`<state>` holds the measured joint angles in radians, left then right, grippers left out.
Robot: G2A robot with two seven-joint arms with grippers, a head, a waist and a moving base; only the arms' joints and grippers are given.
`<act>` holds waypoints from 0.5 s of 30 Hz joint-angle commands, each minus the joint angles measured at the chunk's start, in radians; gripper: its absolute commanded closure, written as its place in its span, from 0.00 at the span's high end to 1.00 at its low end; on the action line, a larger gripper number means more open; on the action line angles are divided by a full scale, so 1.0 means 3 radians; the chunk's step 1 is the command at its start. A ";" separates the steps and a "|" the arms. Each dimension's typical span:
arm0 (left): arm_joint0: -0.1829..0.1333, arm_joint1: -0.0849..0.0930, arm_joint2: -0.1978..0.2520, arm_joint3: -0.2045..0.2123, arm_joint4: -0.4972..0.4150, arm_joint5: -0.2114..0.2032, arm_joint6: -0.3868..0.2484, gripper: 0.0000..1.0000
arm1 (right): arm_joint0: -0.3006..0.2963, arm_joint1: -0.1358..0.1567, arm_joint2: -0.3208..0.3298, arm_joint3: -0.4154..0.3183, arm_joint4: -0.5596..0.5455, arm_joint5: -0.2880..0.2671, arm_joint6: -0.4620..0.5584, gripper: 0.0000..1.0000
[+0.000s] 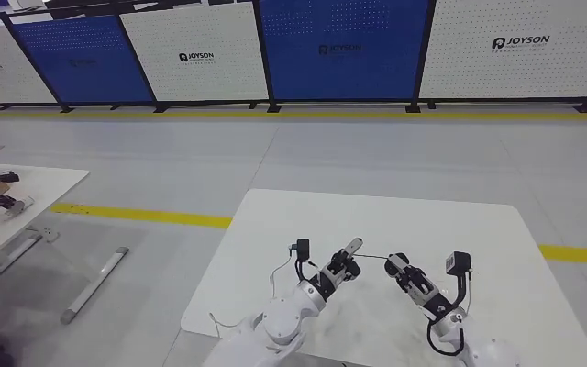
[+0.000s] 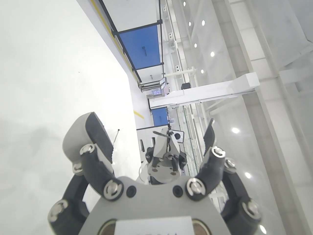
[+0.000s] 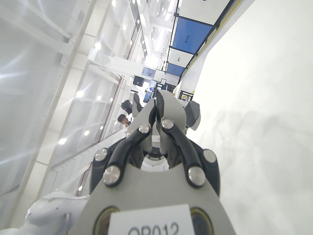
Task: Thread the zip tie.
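A thin black plastic zip tie [image 1: 371,258] is held above the worktop, in the gap between the two end effectors. One end is pinched in the right end effector [image 3: 156,101], whose fingers are pressed together on it. The free end points toward the left end effector [image 2: 152,123], whose fingers are spread wide with nothing between them. Whether the free end is the head or the tail cannot be told.

The strip is judged to be very light, springy along its length and smooth-faced, so it is likely to bow or twist if gripped far from its tip. A hold close to the free end, on the flat faces, is judged best for steering one end into the other.

Beneath both end effectors a matte white rectangular worktop [image 1: 440,220] is seen. Ahead of the end effectors, past the worktop's far edge, a pale grey floor is crossed by a yellow line [image 1: 138,214]. Blue and white perforated partition panels [image 1: 344,46] are ranged along the far side.
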<state>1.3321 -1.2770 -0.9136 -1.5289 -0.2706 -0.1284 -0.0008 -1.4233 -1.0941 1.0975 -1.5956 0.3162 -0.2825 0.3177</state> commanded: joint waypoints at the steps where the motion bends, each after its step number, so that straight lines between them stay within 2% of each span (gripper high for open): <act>1: 0.0001 0.0000 0.0003 0.0001 0.0005 0.0004 0.0005 1.00 | 0.0000 0.0000 0.0000 0.0000 0.0000 0.0000 0.0000 0.00; 7: 0.0007 0.0000 0.0008 -0.0006 0.0002 -0.0003 -0.0015 1.00 | -0.0007 -0.0005 -0.0013 -0.0005 -0.0037 0.0040 -0.0008 0.00; 9: 0.0037 0.0004 -0.0010 -0.0027 -0.0106 -0.0030 -0.0158 1.00 | 0.0008 -0.0016 -0.0040 -0.0006 -0.0085 0.0079 -0.0011 0.00; 12: 0.0070 0.0014 -0.0063 -0.0046 -0.0146 -0.0120 -0.0253 1.00 | 0.0039 -0.0034 -0.0072 0.0015 -0.0134 0.0105 -0.0024 0.00; 14: 0.0088 0.0015 -0.0105 -0.0042 -0.0056 -0.0191 -0.0092 1.00 | 0.0043 -0.0037 -0.0075 0.0019 -0.0139 0.0111 -0.0029 0.00; 15: 0.0088 0.0015 -0.0105 -0.0042 -0.0056 -0.0191 -0.0092 1.00 | 0.0043 -0.0037 -0.0075 0.0019 -0.0139 0.0111 -0.0029 0.00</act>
<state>1.3580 -1.2724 -0.9444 -1.5417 -0.2913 -0.1842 -0.0488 -1.4102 -1.1055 1.0748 -1.5896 0.2742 -0.2490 0.3089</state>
